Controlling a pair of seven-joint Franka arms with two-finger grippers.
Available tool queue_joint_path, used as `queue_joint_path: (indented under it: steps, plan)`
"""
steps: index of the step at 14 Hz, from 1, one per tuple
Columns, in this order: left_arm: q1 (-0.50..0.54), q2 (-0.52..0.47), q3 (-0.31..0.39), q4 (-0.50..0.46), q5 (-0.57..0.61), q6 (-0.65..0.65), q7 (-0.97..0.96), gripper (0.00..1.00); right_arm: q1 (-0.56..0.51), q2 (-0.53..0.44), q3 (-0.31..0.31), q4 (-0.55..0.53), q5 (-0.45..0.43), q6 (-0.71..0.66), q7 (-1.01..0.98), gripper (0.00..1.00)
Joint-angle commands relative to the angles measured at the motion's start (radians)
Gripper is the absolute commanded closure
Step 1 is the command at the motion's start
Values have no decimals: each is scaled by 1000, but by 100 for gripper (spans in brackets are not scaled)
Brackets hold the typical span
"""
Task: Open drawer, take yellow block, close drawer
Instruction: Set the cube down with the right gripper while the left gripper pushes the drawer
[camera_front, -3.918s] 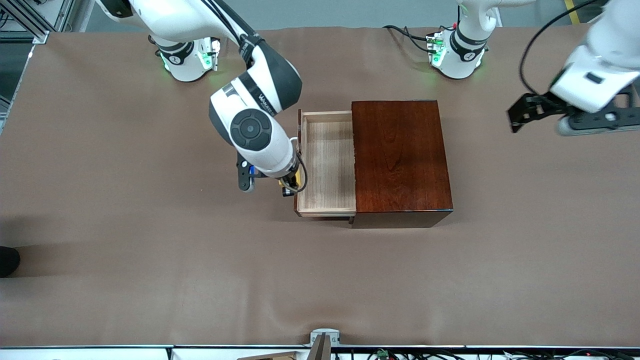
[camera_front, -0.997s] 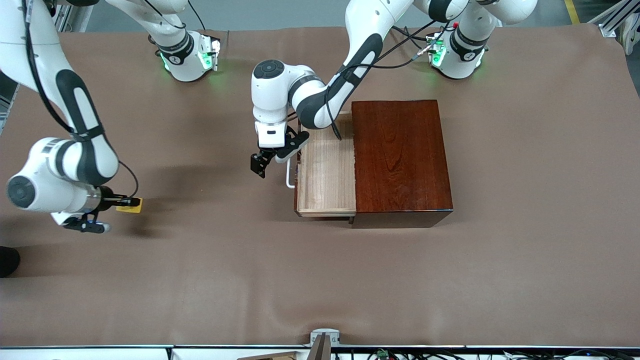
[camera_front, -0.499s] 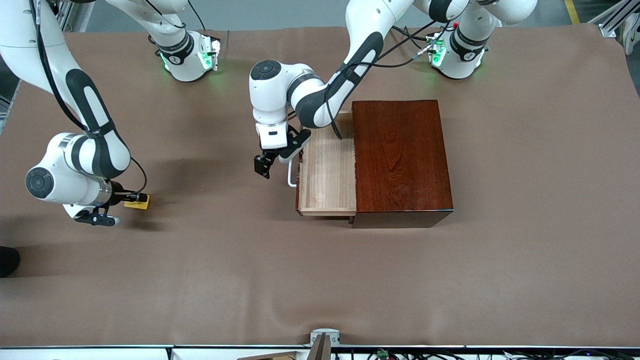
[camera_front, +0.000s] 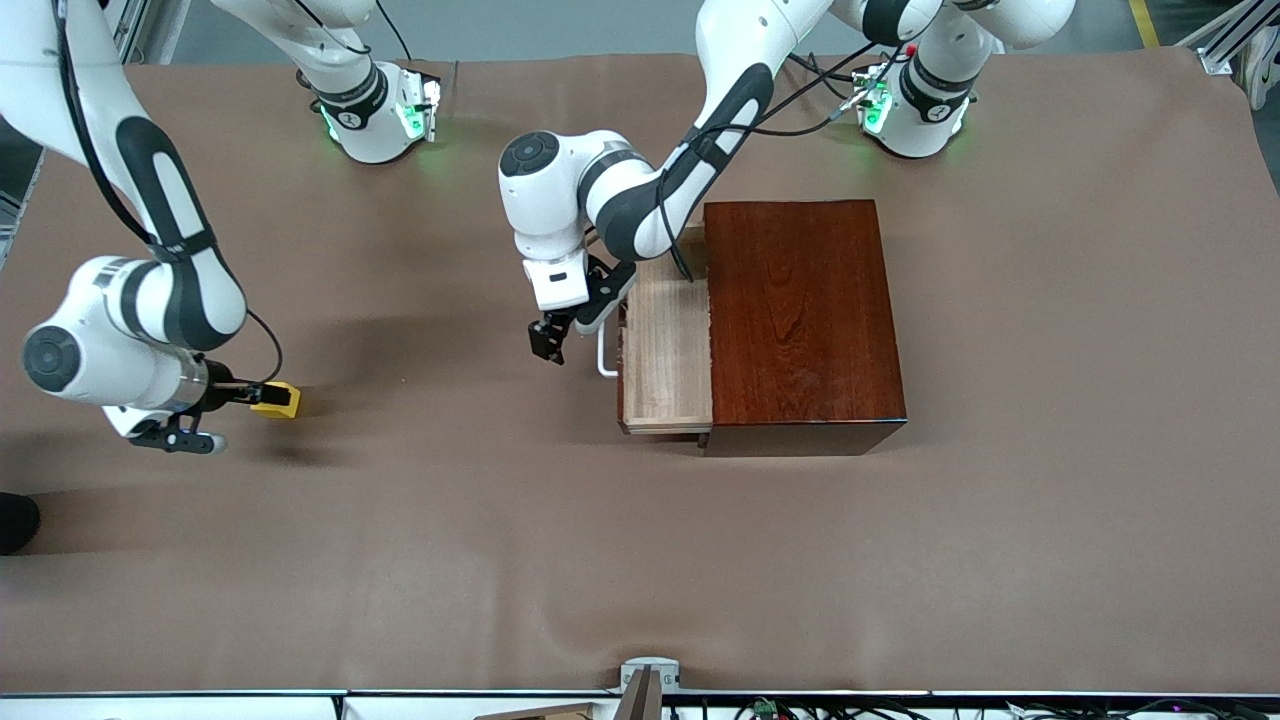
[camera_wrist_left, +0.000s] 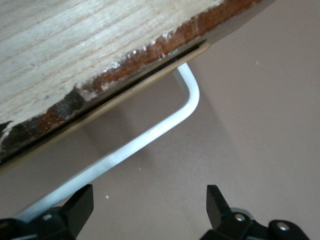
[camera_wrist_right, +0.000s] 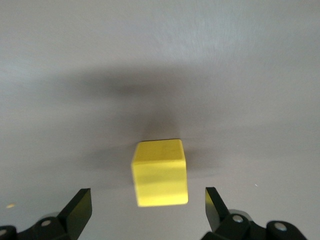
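Note:
The drawer (camera_front: 665, 350) of the dark reddish-brown wooden box (camera_front: 800, 310) stands partly open, and its pale interior shows empty. My left gripper (camera_front: 570, 330) is open beside the white handle (camera_front: 603, 356), on the side away from the box. In the left wrist view the handle (camera_wrist_left: 150, 135) runs past one finger (camera_wrist_left: 77, 207) below the drawer front (camera_wrist_left: 100, 85). The yellow block (camera_front: 277, 400) lies on the table toward the right arm's end. My right gripper (camera_front: 245, 395) is open just short of the block (camera_wrist_right: 160, 172), which sits ahead of the fingertips (camera_wrist_right: 80, 207).
The brown table cover (camera_front: 640, 560) spreads round the box. The two arm bases (camera_front: 375, 110) stand along the table edge farthest from the front camera. A dark object (camera_front: 15, 520) shows at the table's edge at the right arm's end.
The drawer has slid partway into the box, with my left gripper moving along at its handle. My right gripper has carried the yellow block from the drawer to the table and let go.

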Motion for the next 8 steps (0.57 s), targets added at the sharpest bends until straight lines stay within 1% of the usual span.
queue_joint_path:
  steps: [1,3,4,5,8]
  plan:
    - [4,-16,17,-16,14,-99,22,0,3,-91,12,4,-9,-38,7,0]
    - [6,-16,19,-17,14,-144,22,0,6,-143,13,16,-5,-48,1,0]
    - [12,-18,19,-17,14,-167,22,0,18,-166,13,39,-5,-83,1,0]
    - [20,-24,19,-19,14,-191,22,0,31,-180,13,79,-3,-140,1,0]
    - [21,-32,19,-20,14,-251,22,0,49,-187,13,227,-1,-374,5,0]
